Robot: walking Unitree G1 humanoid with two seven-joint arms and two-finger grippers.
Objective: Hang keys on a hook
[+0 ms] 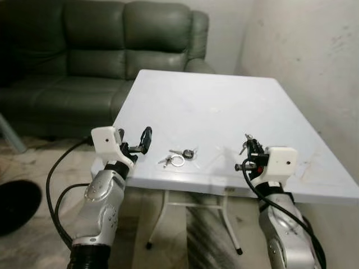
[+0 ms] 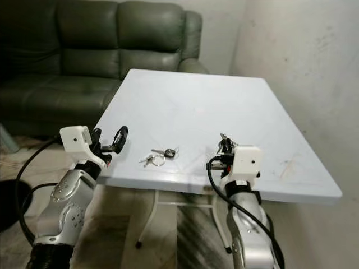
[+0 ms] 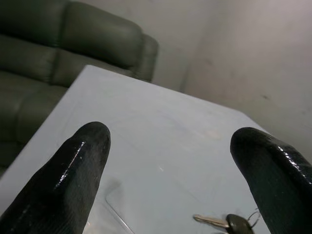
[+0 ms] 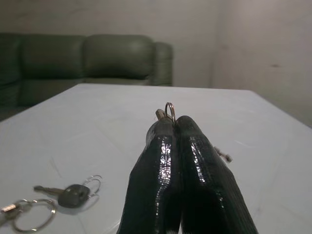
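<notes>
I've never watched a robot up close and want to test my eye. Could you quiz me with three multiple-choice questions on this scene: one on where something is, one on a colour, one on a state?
1. Where does the loose bunch of keys lie?
A. on the sofa
B. on the white table near its front edge
C. on the floor

2. What colour is the sofa?
A. dark green
B. red
C. white

3. How are the right gripper fingers?
A. wide open
B. shut on a key ring
C. resting flat on the sofa

Answers: 1 B, the keys lie on the white table between the arms. 2 A, its cushions are dark green. 3 B, a key ring pokes out between the closed tips.
</notes>
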